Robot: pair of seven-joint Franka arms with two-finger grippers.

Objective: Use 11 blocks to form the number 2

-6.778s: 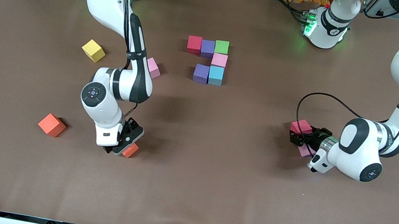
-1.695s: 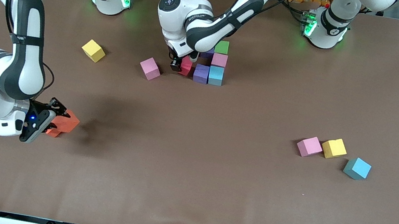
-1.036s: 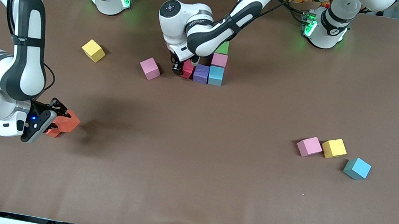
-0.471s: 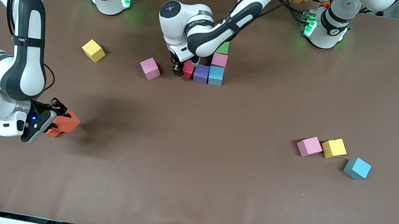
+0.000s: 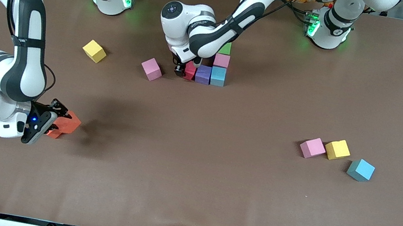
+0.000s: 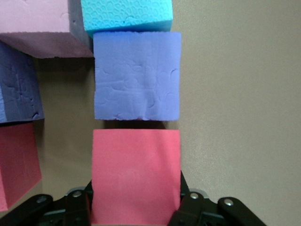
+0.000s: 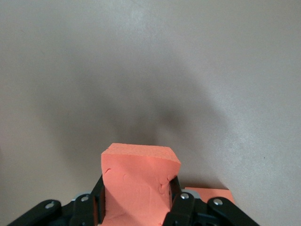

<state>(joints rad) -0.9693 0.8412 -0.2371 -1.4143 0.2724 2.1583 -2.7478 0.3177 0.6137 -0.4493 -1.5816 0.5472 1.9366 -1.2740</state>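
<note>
The brown table [image 5: 214, 180] carries a half-built number 2 [image 5: 213, 66] near the robots' bases. The left gripper [image 5: 184, 70] reaches in there, jaws clamped on a red block [image 6: 135, 176] right beside the purple block [image 6: 137, 75] in the row nearest the front camera. Toward the right arm's end, the right gripper [image 5: 45, 119] holds an orange block [image 7: 137, 188] in closed jaws — a second orange block [image 7: 209, 194] lies beneath. Spare blocks lie scattered — pink [image 5: 312, 147], yellow [image 5: 337, 149] and light blue [image 5: 360, 169].

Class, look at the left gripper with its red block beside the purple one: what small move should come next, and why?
Probably open the left gripper: its red block already sits squarely in line with the purple block, a thin gap apart, completing that row with the light blue block.
</note>
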